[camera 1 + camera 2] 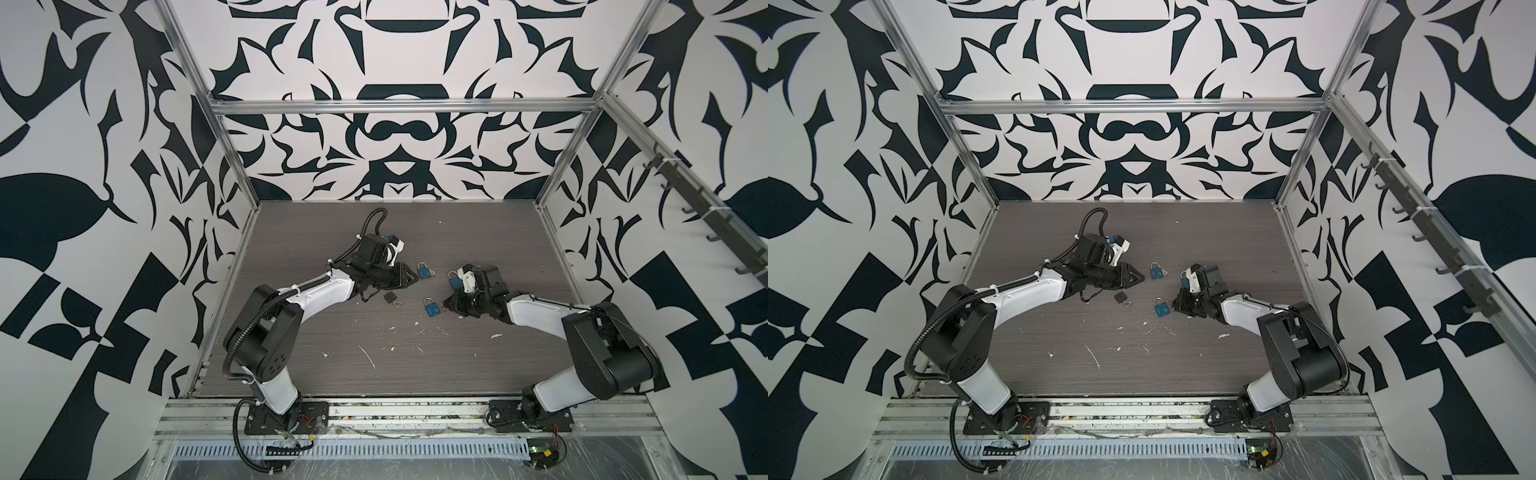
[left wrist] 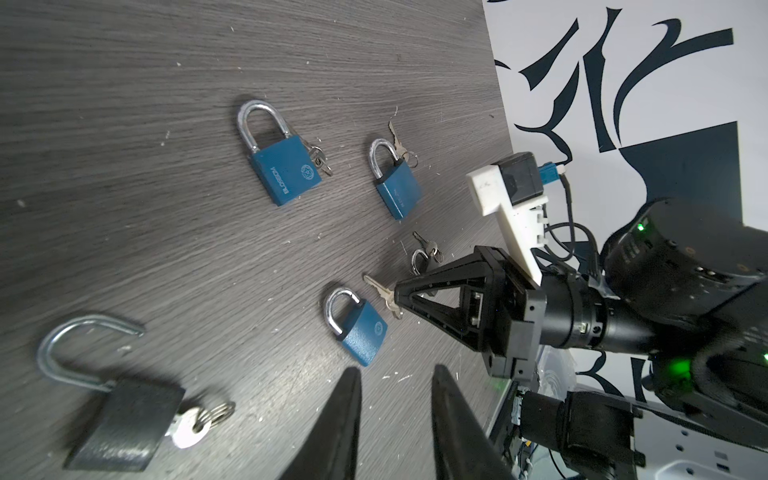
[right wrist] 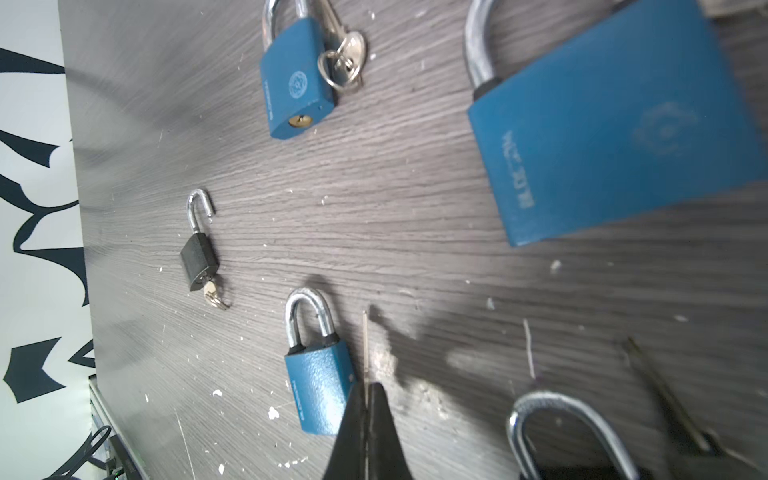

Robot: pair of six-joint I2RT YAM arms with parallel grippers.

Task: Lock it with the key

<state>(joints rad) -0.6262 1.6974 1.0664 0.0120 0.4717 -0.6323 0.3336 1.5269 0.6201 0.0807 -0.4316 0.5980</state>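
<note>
My right gripper (image 3: 368,386) is shut on a thin silver key (image 3: 365,345), seen edge-on and pointing forward along the table. The key lies right beside a small blue padlock (image 3: 320,386), without touching its keyhole. In the left wrist view the same key (image 2: 380,291) sticks out of the right gripper (image 2: 397,297) next to that padlock (image 2: 359,332). In both top views this padlock (image 1: 431,308) (image 1: 1162,308) lies just left of the right gripper (image 1: 446,304). My left gripper (image 2: 397,370) (image 1: 413,279) hovers open, holding nothing.
A black padlock (image 2: 124,424) (image 1: 390,297) lies with its shackle swung open and a key (image 2: 187,432) in its keyhole. Two more blue padlocks (image 2: 286,170) (image 2: 397,195) lie farther off with keys on rings. Another shackle (image 3: 569,436) shows beneath my right wrist.
</note>
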